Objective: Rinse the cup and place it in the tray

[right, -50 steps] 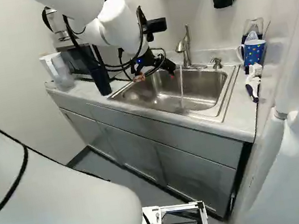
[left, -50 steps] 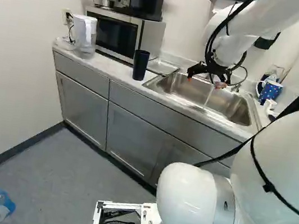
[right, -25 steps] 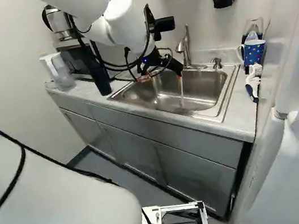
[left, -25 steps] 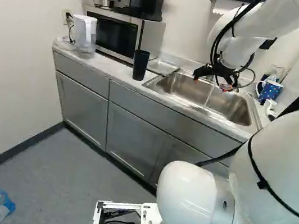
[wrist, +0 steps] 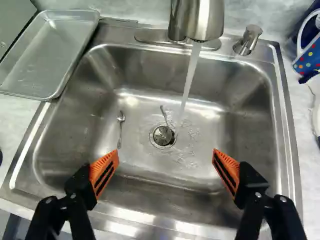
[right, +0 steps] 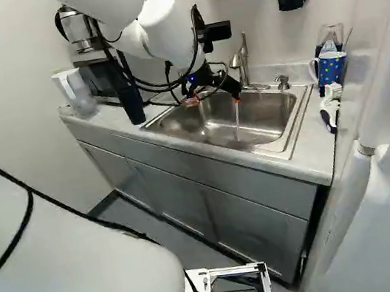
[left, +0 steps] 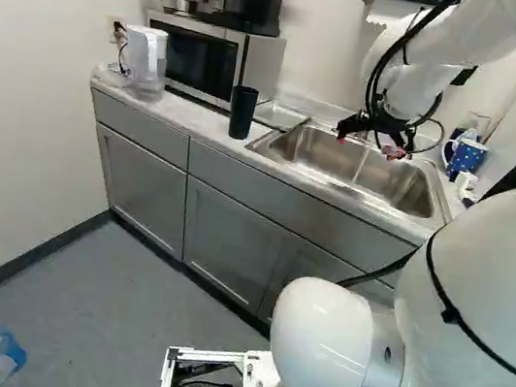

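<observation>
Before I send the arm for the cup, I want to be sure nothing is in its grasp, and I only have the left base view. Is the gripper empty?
Observer: Yes. In the wrist view the gripper stands wide open, with nothing held between its orange pads.

Operator: Good. From here I can't make out the bottom of the sink. Is anything lying in it?

Observer: Two small metal utensils: one by itself on the floor of the sink, the other with one end at the drain.
</observation>
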{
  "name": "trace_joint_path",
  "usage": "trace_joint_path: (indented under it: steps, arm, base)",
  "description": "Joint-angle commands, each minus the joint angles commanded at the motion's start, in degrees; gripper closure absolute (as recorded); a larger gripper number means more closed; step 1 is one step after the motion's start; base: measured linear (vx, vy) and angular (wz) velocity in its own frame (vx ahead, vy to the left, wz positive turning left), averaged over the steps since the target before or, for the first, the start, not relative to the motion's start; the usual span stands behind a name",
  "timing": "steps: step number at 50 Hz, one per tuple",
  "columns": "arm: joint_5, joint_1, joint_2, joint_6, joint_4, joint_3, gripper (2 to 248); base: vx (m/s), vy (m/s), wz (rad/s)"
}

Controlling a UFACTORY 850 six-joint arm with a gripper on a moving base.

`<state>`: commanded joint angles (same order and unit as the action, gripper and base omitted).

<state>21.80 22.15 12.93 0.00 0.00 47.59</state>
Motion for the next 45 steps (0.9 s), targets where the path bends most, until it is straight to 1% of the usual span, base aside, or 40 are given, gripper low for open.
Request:
trace_joint_path:
  steps: [14, 45]
  arm:
    - [0.0, -2.6, 1.6, 0.0, 0.0, -1.4, 3]
    - [0.0, -9.3, 4.6, 0.0, 0.0, -3.9, 3]
  base:
    - [0.0, 0.0, 0.0]
    - [0.0, 0.0, 0.0]
